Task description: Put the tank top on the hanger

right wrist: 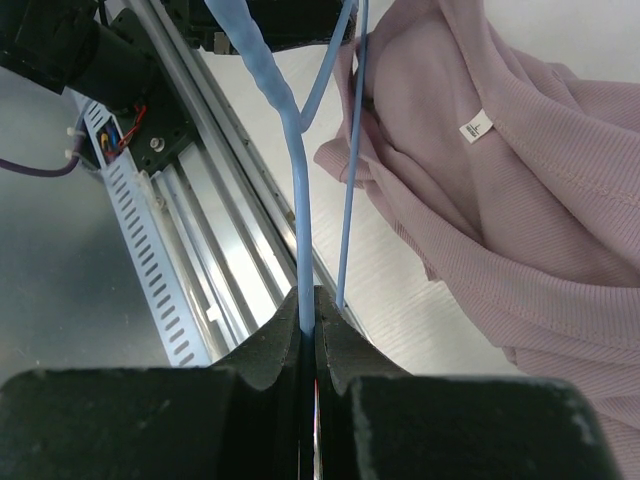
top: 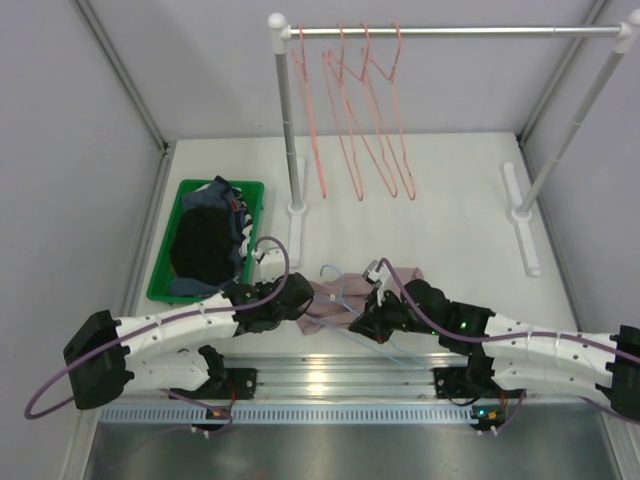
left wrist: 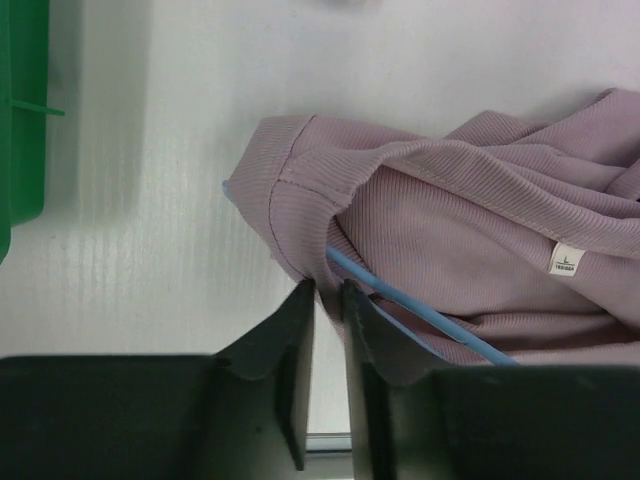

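Right end effector (right wrist: 308, 300) clamps hanger (right wrist: 290, 150), left end effector (left wrist: 325, 290) pinches tank top (left wrist: 450, 220); threading, I'd say, so next pull fabric over wire.

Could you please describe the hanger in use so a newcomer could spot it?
Look at the table's near edge, where a mauve tank top lies crumpled near the green bin. The hanger pokes out of it, held by the right gripper. It alone is light blue; the hangers on the rail are salmon.
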You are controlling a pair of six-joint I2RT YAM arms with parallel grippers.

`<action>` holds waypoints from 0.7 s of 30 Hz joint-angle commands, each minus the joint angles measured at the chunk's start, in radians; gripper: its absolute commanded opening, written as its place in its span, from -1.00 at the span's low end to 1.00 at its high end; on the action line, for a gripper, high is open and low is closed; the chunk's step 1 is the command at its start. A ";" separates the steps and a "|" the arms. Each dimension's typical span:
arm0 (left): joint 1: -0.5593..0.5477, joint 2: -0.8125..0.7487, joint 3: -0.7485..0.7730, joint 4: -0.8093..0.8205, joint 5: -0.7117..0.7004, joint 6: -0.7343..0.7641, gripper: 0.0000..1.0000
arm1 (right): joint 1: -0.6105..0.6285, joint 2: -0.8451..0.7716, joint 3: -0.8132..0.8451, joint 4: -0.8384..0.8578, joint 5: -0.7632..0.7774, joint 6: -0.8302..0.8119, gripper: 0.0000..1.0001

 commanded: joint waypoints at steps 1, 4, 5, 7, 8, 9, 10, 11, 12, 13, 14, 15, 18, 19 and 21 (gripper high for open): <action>-0.004 0.007 0.007 0.042 -0.042 0.015 -0.61 | 0.015 0.008 0.038 0.072 -0.016 -0.019 -1.00; -0.002 0.012 0.039 0.016 -0.036 0.049 -1.00 | 0.015 0.005 0.040 0.072 -0.017 -0.019 -1.00; -0.004 0.013 0.062 0.005 -0.035 0.057 -1.00 | 0.015 0.004 0.041 0.070 -0.014 -0.020 -1.00; -0.004 0.013 0.089 -0.032 -0.018 0.090 -1.00 | 0.015 -0.006 0.044 0.059 -0.013 -0.025 -1.00; -0.002 0.012 0.121 -0.043 -0.009 0.103 -1.00 | 0.015 -0.015 0.050 0.055 -0.014 -0.031 -1.00; -0.004 0.010 0.138 -0.055 0.010 0.116 -1.00 | 0.013 -0.019 0.053 0.052 -0.014 -0.033 -1.00; -0.005 0.005 0.157 -0.070 0.024 0.142 -1.00 | 0.015 -0.025 0.055 0.046 -0.023 -0.037 -1.00; -0.007 0.001 0.193 -0.095 0.033 0.158 -1.00 | 0.015 -0.039 0.064 0.041 -0.028 -0.043 -1.00; -0.007 -0.002 0.215 -0.107 0.056 0.173 -1.00 | 0.015 -0.044 0.069 0.038 -0.034 -0.050 -1.00; -0.008 -0.002 0.240 -0.124 0.065 0.202 -1.00 | 0.015 -0.050 0.075 0.029 -0.042 -0.054 -1.00; -0.011 -0.001 0.293 -0.150 0.070 0.215 -1.00 | 0.015 -0.058 0.089 0.024 -0.054 -0.066 -1.00; -0.016 0.002 0.318 -0.176 0.077 0.233 -1.00 | 0.015 -0.061 0.098 0.016 -0.054 -0.074 -1.00; -0.027 0.005 0.413 -0.230 0.117 0.303 -1.00 | 0.015 -0.073 0.129 -0.004 -0.051 -0.102 -1.00; -0.034 0.008 0.436 -0.244 0.136 0.331 -1.00 | 0.015 -0.076 0.136 -0.007 -0.047 -0.114 -1.00; -0.054 0.007 0.487 -0.274 0.146 0.365 -1.00 | 0.015 -0.081 0.158 -0.004 -0.043 -0.125 -1.00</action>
